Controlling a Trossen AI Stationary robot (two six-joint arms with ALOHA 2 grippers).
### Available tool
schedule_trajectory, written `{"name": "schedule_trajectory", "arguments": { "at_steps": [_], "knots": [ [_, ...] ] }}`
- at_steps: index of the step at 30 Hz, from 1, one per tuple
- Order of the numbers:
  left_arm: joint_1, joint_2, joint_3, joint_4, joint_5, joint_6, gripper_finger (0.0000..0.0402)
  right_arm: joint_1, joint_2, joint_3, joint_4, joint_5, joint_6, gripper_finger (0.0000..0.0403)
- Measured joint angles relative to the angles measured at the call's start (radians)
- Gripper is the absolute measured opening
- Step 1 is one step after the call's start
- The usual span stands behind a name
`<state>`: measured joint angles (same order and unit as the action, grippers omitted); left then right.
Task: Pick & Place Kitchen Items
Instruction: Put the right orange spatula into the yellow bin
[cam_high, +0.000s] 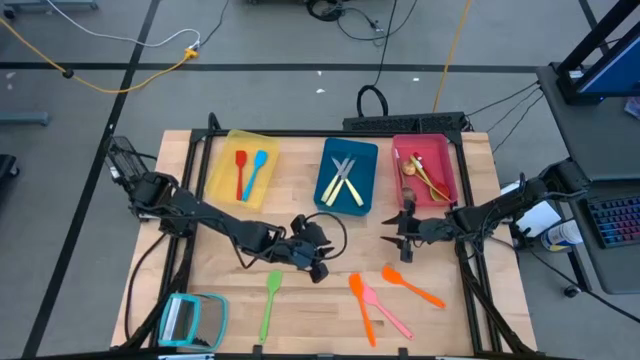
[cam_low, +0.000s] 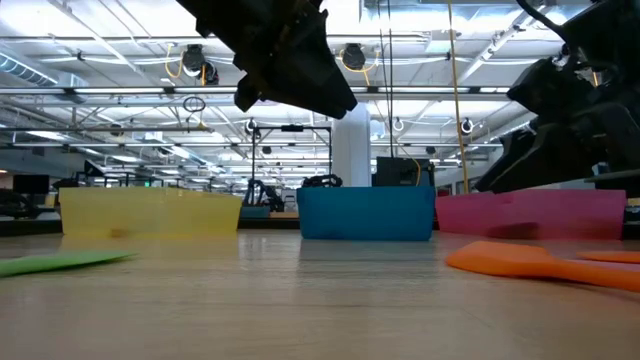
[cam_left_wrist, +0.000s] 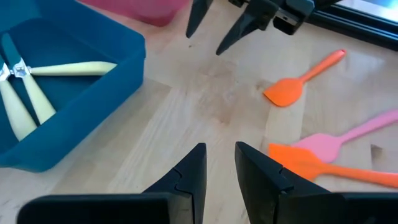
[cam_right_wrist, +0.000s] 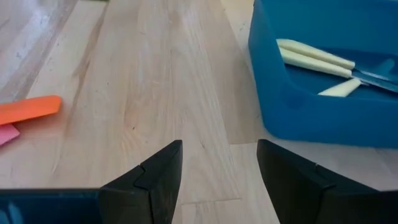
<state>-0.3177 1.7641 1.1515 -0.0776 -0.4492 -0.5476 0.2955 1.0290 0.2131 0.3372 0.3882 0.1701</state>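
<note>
My left gripper hovers above the bare wood at the table's middle, in front of the blue tray. Its fingers stand a narrow gap apart with nothing between them. My right gripper waits open and empty in front of the red tray; it also shows in the left wrist view. On the table near the front lie a green spatula, an orange spatula, a pink spatula and an orange spoon, all flat on the wood.
The yellow tray holds a red and a blue utensil. Cream-handled knives lie in the blue tray, spoons in the red one. A teal-framed flat square lies at the front left corner. Black frame rails run along the table's edges.
</note>
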Motion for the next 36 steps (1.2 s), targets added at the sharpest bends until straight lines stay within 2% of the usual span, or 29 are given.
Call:
{"name": "schedule_trajectory", "arguments": {
  "at_steps": [5, 12, 17, 20, 24, 30, 34, 36],
  "knots": [
    [-0.003, 0.000, 0.000, 0.000, -0.005, 0.003, 0.0088, 0.000, 0.000, 0.000, -0.048, -0.031, 0.081, 0.0201],
    [-0.005, 0.000, 0.000, 0.000, -0.006, 0.101, 0.0088, 0.028, 0.000, 0.000, 0.035, -0.184, 0.109, 0.0201],
    [-0.003, 0.000, 0.000, 0.000, -0.006, 0.180, 0.0088, 0.136, 0.000, 0.010, 0.111, -0.168, 0.133, 0.0198],
    [-0.004, 0.000, 0.000, 0.000, -0.006, 0.234, 0.0088, 0.217, 0.000, 0.060, 0.117, -0.076, 0.111, 0.0190],
    [-0.002, 0.000, 0.000, 0.003, -0.006, 0.283, 0.0088, 0.302, 0.022, 0.161, 0.008, 0.027, 0.084, 0.0184],
    [0.011, 0.000, 0.000, 0.005, -0.006, 0.292, 0.0088, 0.353, 0.130, 0.319, -0.118, 0.030, 0.122, 0.0183],
    [0.024, -0.001, 0.000, 0.005, -0.006, 0.292, 0.0088, 0.367, 0.223, 0.387, -0.254, 0.016, 0.273, 0.0183],
    [0.030, -0.001, 0.000, 0.005, -0.006, 0.293, 0.0088, 0.374, 0.272, 0.410, -0.298, -0.028, 0.341, 0.0183]
  ]
}}
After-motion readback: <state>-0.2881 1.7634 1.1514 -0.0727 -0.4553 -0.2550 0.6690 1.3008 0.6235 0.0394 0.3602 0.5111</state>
